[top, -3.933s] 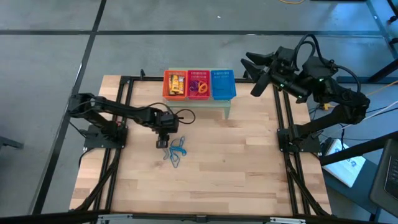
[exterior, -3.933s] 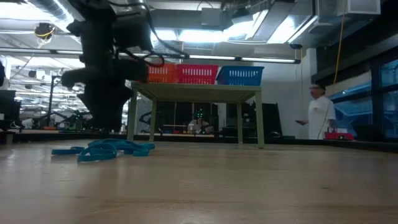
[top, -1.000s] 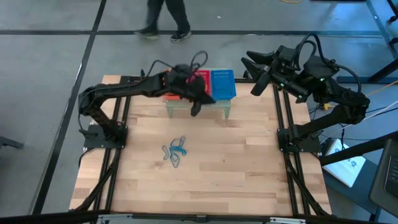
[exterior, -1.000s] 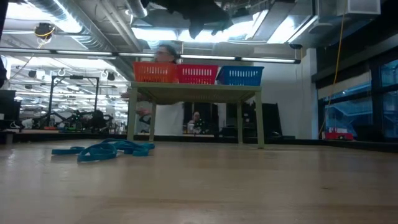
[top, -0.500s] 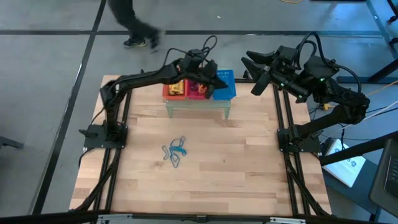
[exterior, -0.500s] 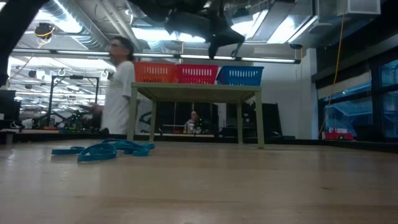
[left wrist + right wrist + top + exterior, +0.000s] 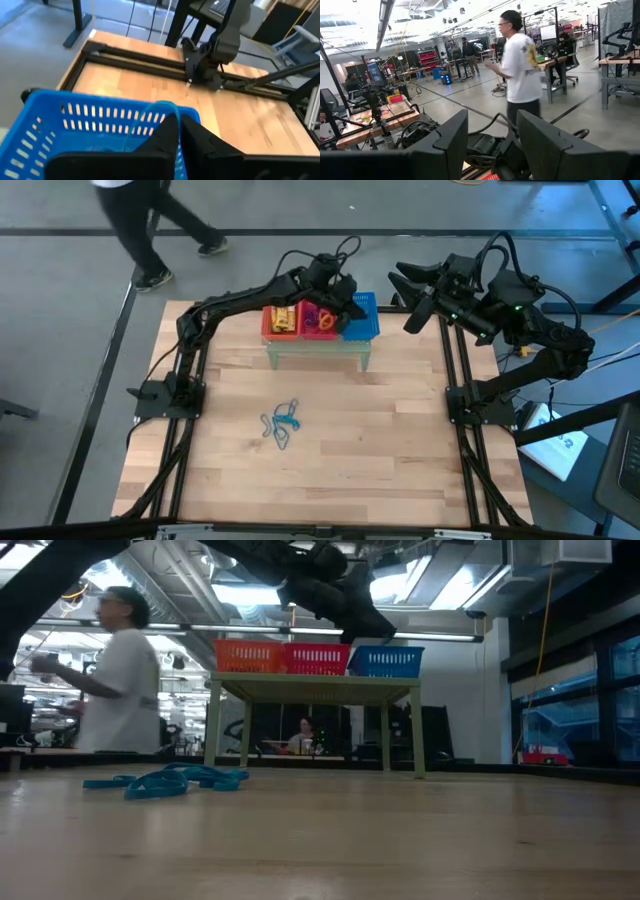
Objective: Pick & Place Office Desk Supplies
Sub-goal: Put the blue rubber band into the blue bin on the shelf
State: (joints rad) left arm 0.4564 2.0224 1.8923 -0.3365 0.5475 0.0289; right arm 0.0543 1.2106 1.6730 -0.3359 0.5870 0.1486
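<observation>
My left gripper [image 7: 352, 302] reaches over the blue mesh basket [image 7: 362, 318], shut on a thin blue loop [image 7: 150, 107]. The orange basket [image 7: 281, 318], the red basket [image 7: 320, 317] and the blue basket [image 7: 75, 125] stand in a row on a small green stand [image 7: 320, 347] near the table's far edge. A heap of blue loops [image 7: 282, 425] lies flat on the wooden table near its middle, and also shows in the low view [image 7: 170, 781]. My right gripper [image 7: 405, 298] waits open, raised off the table's far right corner. My left gripper pinches a short stretch of the thin blue loop [image 7: 169, 106] between its two fingertips [image 7: 167, 127]. The fingers slant down from above toward the basket. The loop curves out past the fingertips over the blue basket's inside, clear of the table. Whether it touches the basket, I cannot tell.
A person [image 7: 150, 220] walks on the floor beyond the table's far left corner and shows in the low view [image 7: 115, 680]. Black frame rails [image 7: 460, 380] run along the table's left and right sides. Bare wood lies between the loop heap and the near edge.
My left gripper has gone toward the table's far right, from in front of the stand to above the blue basket, and has shut on the loop. The person beyond the far edge has walked toward the left.
</observation>
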